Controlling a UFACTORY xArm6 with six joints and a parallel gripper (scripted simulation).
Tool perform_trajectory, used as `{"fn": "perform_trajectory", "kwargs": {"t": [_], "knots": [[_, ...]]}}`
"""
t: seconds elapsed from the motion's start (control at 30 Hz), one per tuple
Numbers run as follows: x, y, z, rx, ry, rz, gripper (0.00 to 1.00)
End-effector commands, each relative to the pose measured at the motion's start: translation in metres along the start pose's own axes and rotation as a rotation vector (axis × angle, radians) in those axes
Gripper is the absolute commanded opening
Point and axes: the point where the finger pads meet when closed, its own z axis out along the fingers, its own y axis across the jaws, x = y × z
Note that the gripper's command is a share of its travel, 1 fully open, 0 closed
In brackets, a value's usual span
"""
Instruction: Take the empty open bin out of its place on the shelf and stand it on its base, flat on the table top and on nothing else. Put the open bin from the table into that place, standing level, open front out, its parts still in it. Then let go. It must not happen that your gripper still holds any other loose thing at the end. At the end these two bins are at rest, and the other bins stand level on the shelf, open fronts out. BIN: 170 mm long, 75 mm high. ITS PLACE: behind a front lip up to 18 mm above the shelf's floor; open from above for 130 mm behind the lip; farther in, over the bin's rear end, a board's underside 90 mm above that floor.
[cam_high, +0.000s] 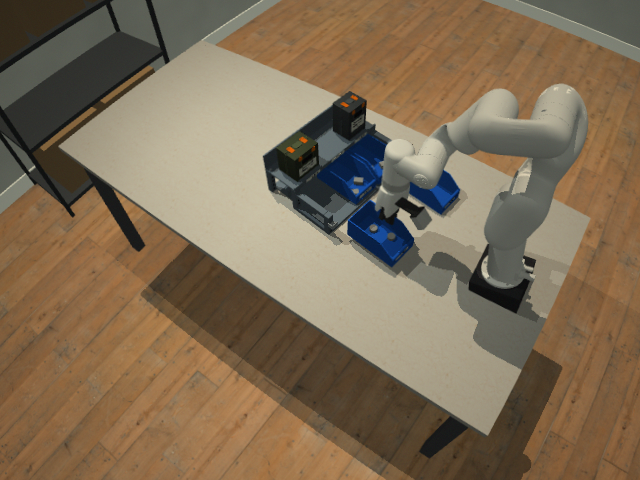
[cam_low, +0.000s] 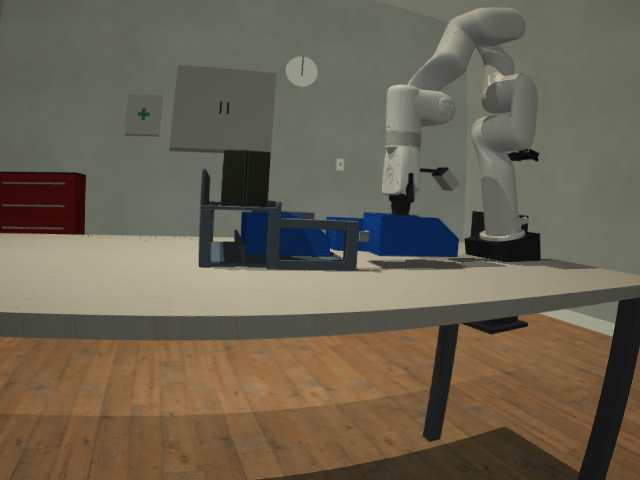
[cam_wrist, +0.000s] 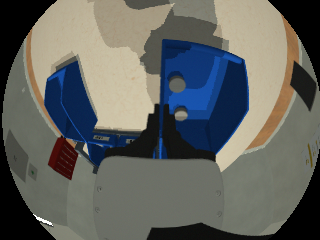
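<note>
Bin (cam_high: 369, 238) (cam_low: 413, 236) (cam_wrist: 233, 95), blue, smooth, slope-fronted, raised over the desk (cam_high: 227, 217) (cam_low: 155, 289) (cam_wrist: 120, 85); two round grey parts inside; one wall pinched by the narrowly closed gripper (cam_high: 387, 219) (cam_low: 400, 210) (cam_wrist: 161, 112). Empty bin (cam_high: 439, 197) (cam_wrist: 67, 102), one, blue, stands on the desk. Grey shelf (cam_high: 269, 174) (cam_low: 205, 237), one: two blue bins, two dark upright boxes (cam_high: 297, 157) (cam_high: 349, 116), one vacant bin place.
</note>
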Motion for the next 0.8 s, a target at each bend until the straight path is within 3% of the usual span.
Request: {"fn": "perform_trajectory", "kwargs": {"t": [0.0,0.37,0.77], "knots": [[-0.006,0.001,-0.001,-0.001,-0.003,0.0,0.0],[-0.04,0.001,-0.001,-0.001,-0.003,0.0,0.0],[-0.041,0.001,-0.001,-0.001,-0.003,0.0,0.0]]}}
